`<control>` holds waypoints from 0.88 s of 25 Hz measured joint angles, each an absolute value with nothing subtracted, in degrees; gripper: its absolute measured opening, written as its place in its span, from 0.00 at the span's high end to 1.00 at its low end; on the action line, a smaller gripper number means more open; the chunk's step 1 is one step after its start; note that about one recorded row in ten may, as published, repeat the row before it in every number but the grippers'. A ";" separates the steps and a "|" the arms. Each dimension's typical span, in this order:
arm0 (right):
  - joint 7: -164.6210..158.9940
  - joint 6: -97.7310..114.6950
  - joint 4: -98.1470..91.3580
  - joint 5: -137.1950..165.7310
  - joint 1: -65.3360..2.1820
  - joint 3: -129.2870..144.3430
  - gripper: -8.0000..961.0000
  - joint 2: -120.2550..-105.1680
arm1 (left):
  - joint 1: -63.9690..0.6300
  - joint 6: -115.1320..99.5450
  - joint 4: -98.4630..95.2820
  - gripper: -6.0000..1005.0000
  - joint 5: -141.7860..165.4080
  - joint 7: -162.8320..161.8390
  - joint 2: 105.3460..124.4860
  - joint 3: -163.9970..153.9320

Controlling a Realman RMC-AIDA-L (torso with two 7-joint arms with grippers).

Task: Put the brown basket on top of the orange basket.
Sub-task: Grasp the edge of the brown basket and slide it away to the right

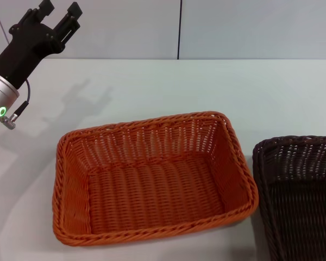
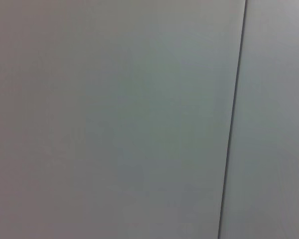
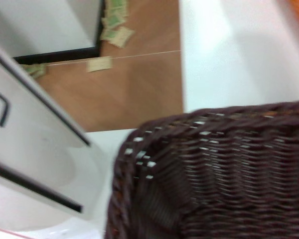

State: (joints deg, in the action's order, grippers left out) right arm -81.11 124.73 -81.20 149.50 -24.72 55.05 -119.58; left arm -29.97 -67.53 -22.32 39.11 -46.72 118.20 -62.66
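The left gripper (image 1: 60, 13) is raised over the far left corner of the surface (image 1: 152, 87), its black fingers (image 1: 71, 16) spread with nothing between them; it looks parked. The right gripper shows in no view, so whether its fingers are spread or pressed together I cannot tell; its wrist camera looks closely at a corner of the brown basket (image 3: 214, 174).

Nothing of the stacking looks done. The brown basket (image 1: 299, 190) sits on the surface at the near right edge, just beside the orange basket (image 1: 152, 179) near the middle, apart by a narrow gap. Grasping, lifting and setting down all remain.

Both baskets are rectangular wicker-style weave, with braided rims and sloping, open-weave sides.
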 joint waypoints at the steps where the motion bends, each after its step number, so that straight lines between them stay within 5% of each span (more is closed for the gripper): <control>1: -81.23 124.73 -80.72 149.28 -24.61 55.89 0.29 -119.58 | -29.97 -67.53 -22.32 0.29 39.11 -46.72 118.20 -62.66; 22: -83.28 121.18 -75.73 140.56 -25.39 65.75 0.29 -119.07 | -29.44 -66.97 -22.32 0.29 39.11 -46.67 118.21 -62.66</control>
State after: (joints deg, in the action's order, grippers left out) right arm -83.29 121.18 -75.73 140.56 -25.39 65.75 -119.07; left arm -29.44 -66.97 -22.32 39.11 -46.67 118.21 -62.66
